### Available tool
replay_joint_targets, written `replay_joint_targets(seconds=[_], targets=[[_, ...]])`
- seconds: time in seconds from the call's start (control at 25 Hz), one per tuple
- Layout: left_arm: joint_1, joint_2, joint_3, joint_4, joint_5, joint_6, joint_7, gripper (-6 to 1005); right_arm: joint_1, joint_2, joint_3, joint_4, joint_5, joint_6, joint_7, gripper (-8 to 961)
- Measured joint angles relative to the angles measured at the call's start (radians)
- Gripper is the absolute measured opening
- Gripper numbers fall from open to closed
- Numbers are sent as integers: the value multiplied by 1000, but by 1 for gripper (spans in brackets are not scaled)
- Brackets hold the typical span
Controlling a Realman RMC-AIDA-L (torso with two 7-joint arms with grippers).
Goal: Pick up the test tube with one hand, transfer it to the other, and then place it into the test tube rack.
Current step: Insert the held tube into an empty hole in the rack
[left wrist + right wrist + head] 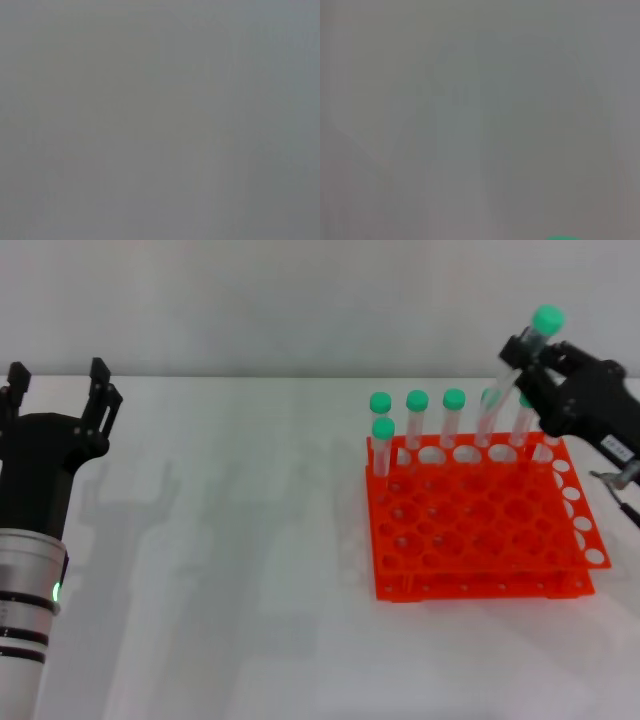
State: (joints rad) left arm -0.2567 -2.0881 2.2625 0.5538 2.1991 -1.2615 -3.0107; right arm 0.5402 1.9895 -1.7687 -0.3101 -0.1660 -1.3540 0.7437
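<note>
In the head view, my right gripper [522, 352] is shut on a clear test tube [512, 375] with a green cap [547, 318]. It holds the tube tilted above the back row of the orange test tube rack [480, 540], the tube's lower end near the rack's holes. Several other green-capped tubes [417, 422] stand upright in the rack's back-left holes. My left gripper [58, 390] is open and empty, raised at the far left, far from the rack. The right wrist view shows only a green sliver [562, 238] at its edge; the left wrist view shows nothing.
The white table [240, 570] runs between my left arm and the rack. A pale wall stands behind the table. A cable and metal clip [612, 485] hang by the right arm next to the rack's right side.
</note>
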Motion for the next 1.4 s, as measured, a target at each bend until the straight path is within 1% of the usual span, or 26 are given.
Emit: replay_joint_targets(seconds=[0.08,0.24,0.4,0.52,0.76,0.92,1.12,1.16,1.4], targets=[[-16,0,0,-16,-4,17,0,843,20,6,1,0,-38,15,-3,206],[-34,0,7,-30,-7,37,0,843,68,19,-1,-1,-117,88,-16,206],[-41,-2,8,-48,-9,53,1,843,103,27,-8,-12,-173,160,-20,206],[-34,-3,7,-52,-14,53,1,842,107,31,-16,-24,-182,200,-31,207],[-24,0,7,-51,-14,42,1,842,102,35,-16,-29,-178,236,-72,207],[-33,1,5,-52,-14,41,1,842,106,37,-13,-42,-176,280,-102,208],[-47,2,4,-51,-12,41,1,841,110,39,-13,-56,-176,296,-121,208],[-49,2,4,-51,-10,41,1,841,111,39,-20,-67,-178,321,-130,208],[-54,1,6,-53,-12,40,2,841,105,38,-35,-73,-174,349,-145,209]])
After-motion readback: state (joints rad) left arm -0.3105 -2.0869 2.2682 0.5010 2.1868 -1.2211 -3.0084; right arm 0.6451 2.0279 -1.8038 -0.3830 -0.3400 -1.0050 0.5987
